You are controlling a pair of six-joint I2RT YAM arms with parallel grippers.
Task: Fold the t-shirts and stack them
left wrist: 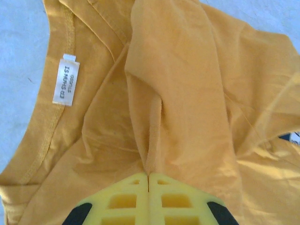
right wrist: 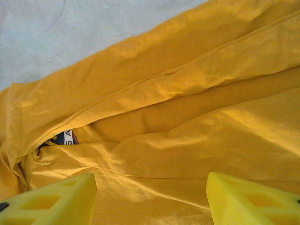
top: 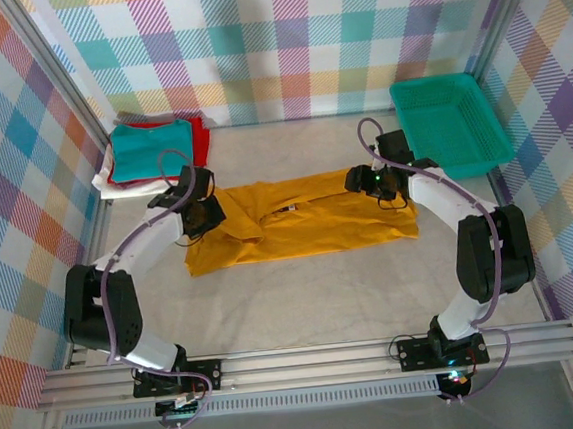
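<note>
Mustard cotton is spread at table centre: the yellow tee, partly folded. At its 9 o'clock end the left gripper is shut and empty above the cloth. At its 2 o'clock corner the right gripper is held with fingers wide apart above the cloth. Folded tees are stacked at 11 o'clock.

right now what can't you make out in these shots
Right wrist view: chest print mostly tucked under a fold of the yellow tee.
Top view: folded tees beneath the teal tee show just their edges; count unclear.
Left wrist view: neck label lettering too blurred to read surely.
</note>
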